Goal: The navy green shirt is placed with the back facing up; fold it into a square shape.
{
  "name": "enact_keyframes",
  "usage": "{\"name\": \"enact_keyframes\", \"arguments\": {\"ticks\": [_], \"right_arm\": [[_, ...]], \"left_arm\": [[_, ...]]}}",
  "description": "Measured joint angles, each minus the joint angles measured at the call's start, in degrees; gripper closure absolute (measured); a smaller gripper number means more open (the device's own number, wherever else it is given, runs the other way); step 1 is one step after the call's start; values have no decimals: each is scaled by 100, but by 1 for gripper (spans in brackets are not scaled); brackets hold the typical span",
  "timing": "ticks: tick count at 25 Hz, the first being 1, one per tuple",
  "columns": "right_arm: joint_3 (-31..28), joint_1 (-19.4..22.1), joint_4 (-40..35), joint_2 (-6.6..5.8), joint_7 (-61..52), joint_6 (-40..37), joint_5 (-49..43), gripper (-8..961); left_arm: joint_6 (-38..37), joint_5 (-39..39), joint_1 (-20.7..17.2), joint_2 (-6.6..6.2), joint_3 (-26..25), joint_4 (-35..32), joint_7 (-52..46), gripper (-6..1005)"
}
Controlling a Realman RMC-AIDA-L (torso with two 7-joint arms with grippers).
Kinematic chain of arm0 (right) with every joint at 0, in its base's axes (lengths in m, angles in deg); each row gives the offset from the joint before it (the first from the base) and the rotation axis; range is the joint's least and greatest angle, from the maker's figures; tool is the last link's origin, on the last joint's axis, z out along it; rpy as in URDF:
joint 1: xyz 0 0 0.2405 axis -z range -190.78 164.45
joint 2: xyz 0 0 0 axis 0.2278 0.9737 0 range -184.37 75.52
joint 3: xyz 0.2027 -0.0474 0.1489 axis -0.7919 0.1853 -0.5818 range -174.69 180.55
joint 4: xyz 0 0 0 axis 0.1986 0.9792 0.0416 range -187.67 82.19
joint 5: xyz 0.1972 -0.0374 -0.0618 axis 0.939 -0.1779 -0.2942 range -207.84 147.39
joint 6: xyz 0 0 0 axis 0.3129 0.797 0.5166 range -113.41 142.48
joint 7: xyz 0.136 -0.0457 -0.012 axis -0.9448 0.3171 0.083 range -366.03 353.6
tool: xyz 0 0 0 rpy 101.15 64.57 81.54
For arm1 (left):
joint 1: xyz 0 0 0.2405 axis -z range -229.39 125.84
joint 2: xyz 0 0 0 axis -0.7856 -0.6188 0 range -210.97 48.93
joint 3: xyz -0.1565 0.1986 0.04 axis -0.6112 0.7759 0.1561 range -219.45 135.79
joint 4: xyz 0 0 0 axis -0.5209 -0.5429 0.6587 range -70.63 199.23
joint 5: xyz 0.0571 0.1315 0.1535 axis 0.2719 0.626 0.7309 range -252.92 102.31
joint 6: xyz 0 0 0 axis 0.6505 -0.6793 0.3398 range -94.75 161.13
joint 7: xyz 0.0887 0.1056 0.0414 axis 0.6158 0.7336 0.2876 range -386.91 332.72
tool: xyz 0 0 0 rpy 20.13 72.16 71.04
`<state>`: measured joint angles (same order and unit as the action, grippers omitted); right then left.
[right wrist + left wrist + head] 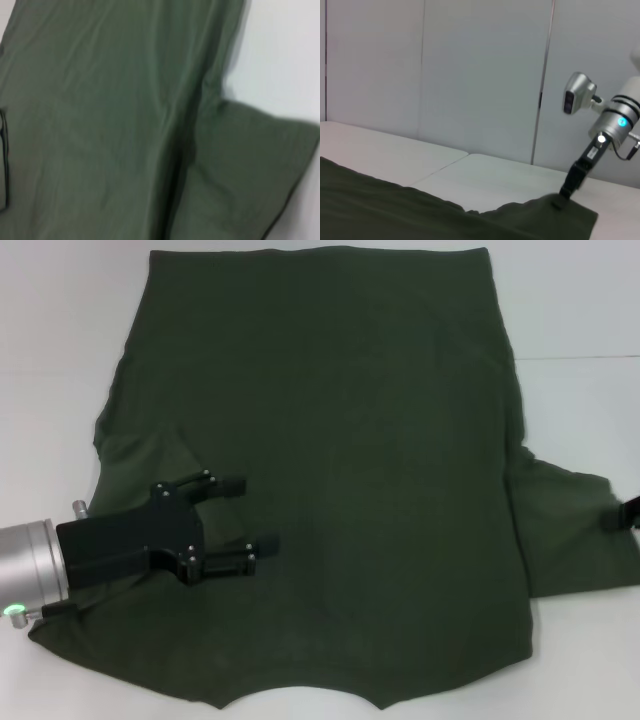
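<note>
The navy green shirt (350,440) lies flat on the white table, plain side up, with the collar notch at the near edge. My left gripper (248,515) is open and empty, hovering over the shirt's near left part, fingers pointing toward the middle. My right gripper (628,515) shows only as a black tip at the picture's right edge, at the outer end of the spread right sleeve (570,530). In the left wrist view the right arm (607,127) reaches down, with the right gripper (566,192) on that sleeve (555,215). The right wrist view shows the shirt body (100,125) and sleeve (250,170).
The white table (60,330) shows around the shirt at the far left and right (580,300). The shirt's collar edge nearly reaches the bottom of the head view. A pale panelled wall (470,75) stands behind the table.
</note>
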<state>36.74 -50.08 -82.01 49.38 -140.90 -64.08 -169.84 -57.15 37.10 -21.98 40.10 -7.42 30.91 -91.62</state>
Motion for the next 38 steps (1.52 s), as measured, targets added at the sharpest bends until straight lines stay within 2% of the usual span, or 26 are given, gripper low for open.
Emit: {"name": "enact_keyframes", "arguments": {"ticks": [11, 16, 23, 31, 33, 38], "right_arm": [[-13, -135, -922, -140, -16, -496, -95, 935], [-31, -271, -1136, -147, 7, -559, -82, 935], [140, -864, -937, 51, 103, -667, -100, 934], [857, -1679, -367, 297, -96, -204, -102, 933], [967, -1749, -277, 326, -139, -112, -102, 933], [1516, -1922, -90, 510, -452, 236, -102, 932]], "left_arm": [[-4, -10, -13, -7, -47, -148, -266, 107], [-2, -22, -18, -3, -50, -178, -368, 108], [0, -26, -17, -1, -107, -186, -457, 107], [-32, -26, -20, 2, -111, -313, -570, 107], [-40, -26, -28, 2, -111, -322, -573, 107], [-30, -26, -37, 0, -119, -328, -573, 107]]}}
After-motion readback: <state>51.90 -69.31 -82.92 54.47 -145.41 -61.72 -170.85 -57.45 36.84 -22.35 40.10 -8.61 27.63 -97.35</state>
